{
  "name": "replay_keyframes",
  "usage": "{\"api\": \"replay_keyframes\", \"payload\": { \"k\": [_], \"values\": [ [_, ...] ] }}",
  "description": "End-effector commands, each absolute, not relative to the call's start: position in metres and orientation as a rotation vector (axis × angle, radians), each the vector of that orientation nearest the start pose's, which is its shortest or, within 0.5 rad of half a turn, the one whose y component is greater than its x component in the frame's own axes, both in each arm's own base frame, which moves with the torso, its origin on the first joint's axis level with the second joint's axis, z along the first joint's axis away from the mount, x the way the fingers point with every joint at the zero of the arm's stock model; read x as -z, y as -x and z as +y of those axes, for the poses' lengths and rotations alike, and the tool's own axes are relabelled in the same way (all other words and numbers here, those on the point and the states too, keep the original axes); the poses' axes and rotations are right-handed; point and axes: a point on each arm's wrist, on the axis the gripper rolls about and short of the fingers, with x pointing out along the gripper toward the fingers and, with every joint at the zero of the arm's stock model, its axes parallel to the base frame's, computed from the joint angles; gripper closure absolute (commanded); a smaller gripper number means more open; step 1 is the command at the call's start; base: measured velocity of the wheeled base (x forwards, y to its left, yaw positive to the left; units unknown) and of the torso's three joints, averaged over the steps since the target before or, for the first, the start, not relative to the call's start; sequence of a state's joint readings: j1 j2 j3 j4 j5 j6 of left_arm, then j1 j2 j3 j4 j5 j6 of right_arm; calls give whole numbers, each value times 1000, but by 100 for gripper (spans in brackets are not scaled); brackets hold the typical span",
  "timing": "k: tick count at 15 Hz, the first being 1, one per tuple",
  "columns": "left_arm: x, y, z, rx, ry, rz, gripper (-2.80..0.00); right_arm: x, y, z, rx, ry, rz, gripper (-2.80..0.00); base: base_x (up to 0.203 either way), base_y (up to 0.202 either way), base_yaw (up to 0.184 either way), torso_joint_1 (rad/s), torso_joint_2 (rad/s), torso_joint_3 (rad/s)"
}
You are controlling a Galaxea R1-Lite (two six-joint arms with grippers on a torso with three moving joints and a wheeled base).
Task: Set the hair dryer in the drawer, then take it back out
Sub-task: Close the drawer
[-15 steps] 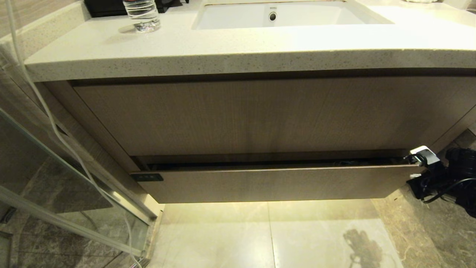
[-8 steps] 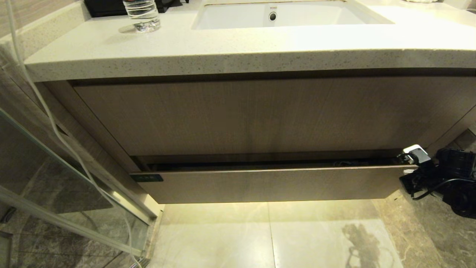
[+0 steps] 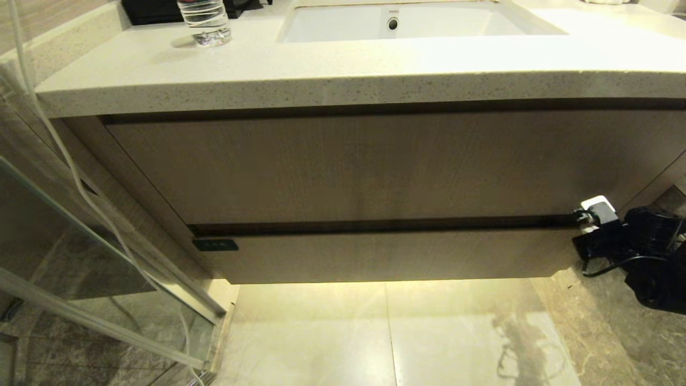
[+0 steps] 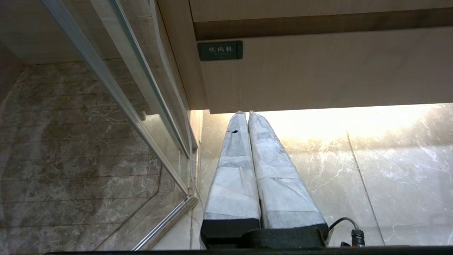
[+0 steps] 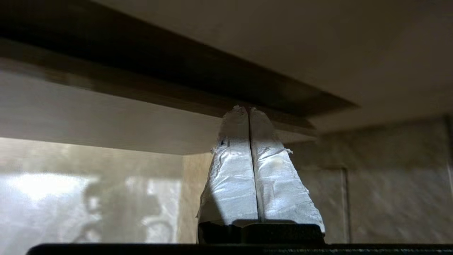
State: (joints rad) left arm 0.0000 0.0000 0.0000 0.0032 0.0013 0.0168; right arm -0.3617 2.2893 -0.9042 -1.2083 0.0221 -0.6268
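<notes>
In the head view, the drawer (image 3: pixel 386 256) is seen nearly closed beneath the taller wood-grain panel (image 3: pixel 375 166), with only a dark gap line between the two fronts. A small black label (image 3: pixel 215 245) is fixed at the drawer's left end. The right end effector (image 3: pixel 585 221) is placed at the drawer's right end, up against the seam between drawer and panel; its fingers are pressed together with nothing gripped. The hair dryer cannot be seen in any view. On the desk (image 3: pixel 321 75) above, a clear water bottle (image 3: pixel 203 20) is set at the far left, and a white sink (image 3: pixel 407 21) is sunk in beside it. A glass partition (image 3: pixel 80 252) stands at the left, and the floor (image 3: pixel 386 332) below is pale tile.

In the left wrist view, the left end effector (image 4: pixel 246 113) is held low in front of the drawer's (image 4: pixel 336 67) left end, apart from it, with its taped fingers (image 4: pixel 233 166) closed together and empty. The label (image 4: pixel 219 50) is seen above them.

In the right wrist view, the right end effector (image 5: pixel 249 108) is shown with its taped fingers (image 5: pixel 233 173) shut, the tips at the dark gap above the drawer front (image 5: pixel 88 109).
</notes>
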Motion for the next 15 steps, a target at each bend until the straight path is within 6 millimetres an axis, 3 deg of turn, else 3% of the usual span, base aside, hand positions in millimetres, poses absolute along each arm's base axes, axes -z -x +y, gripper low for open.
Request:
{"api": "replay_keyframes", "payload": {
  "k": [1, 4, 6, 10, 15],
  "values": [
    [-75, 23, 0, -2, -17, 3, 0, -45, -382, -144, 271, 586, 280, 0, 0, 0, 0, 0, 0, 0],
    [-75, 23, 0, -2, -17, 3, 0, -52, -370, -140, 232, 576, 337, 0, 0, 0, 0, 0, 0, 0],
    [-75, 23, 0, -2, -17, 3, 0, -69, -349, -133, 188, 577, 424, 0, 0, 0, 0, 0, 0, 0],
    [-75, 23, 0, -2, -17, 3, 0, -114, -278, -111, 115, 609, 586, 0, 0, 0, 0, 0, 0, 0],
    [-75, 23, 0, -2, -17, 3, 0, -178, -177, -71, 166, 697, 485, 0, 0, 0, 0, 0, 0, 0]
  ]
}}
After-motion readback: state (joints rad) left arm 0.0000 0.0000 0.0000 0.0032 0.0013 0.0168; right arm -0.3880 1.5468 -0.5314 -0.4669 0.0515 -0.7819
